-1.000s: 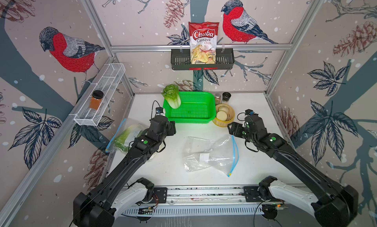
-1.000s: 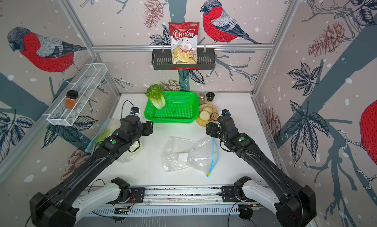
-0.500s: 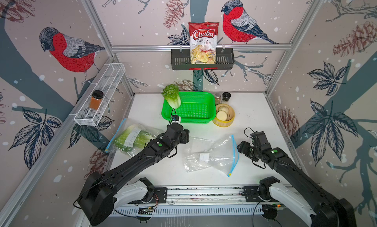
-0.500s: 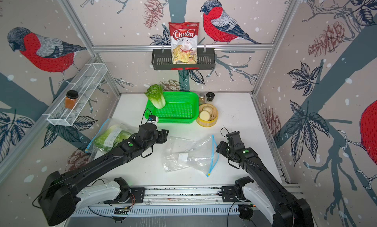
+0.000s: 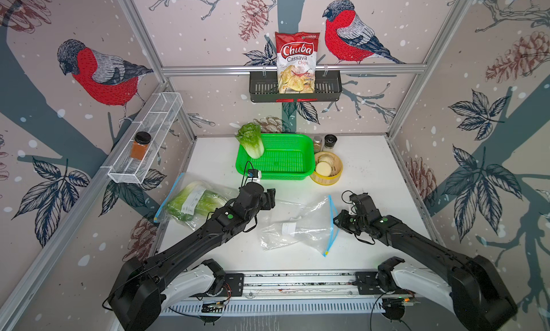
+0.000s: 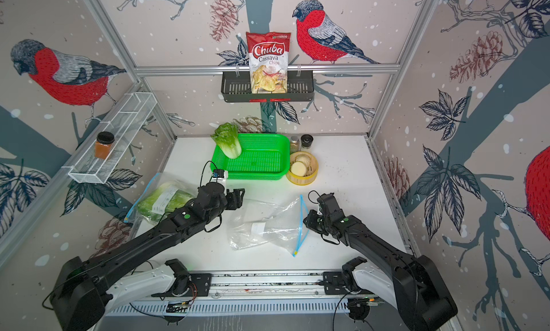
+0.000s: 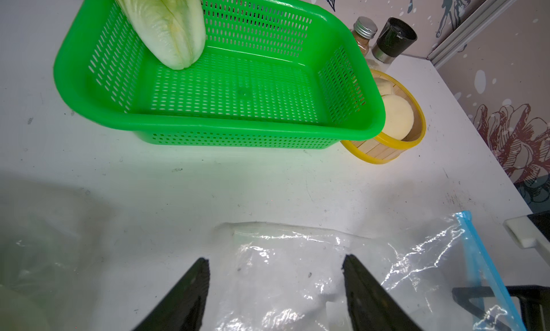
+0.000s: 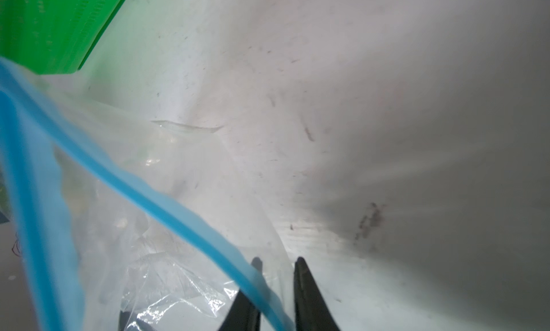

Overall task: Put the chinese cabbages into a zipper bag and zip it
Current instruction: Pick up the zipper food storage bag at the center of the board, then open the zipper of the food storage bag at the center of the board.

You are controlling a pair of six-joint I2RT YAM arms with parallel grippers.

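In both top views one chinese cabbage leans in the back-left corner of the green basket, which stands at the back edge of the desk. A filled zipper bag with green cabbage leaves inside lies at the left edge; how many heads it holds I cannot tell. An empty zipper bag lies mid-desk, toward the front. The left hand hangs over its left end. The right hand sits at its blue zip strip.

The left wrist view shows the left hand with fingers wide apart and nothing between them, above the empty zipper bag. Beyond it stands the basket with the cabbage, and a bamboo steamer touching it.

In the right wrist view the right hand has its fingers drawn close, closing on the bag's rim, the blue zip strip running between them.
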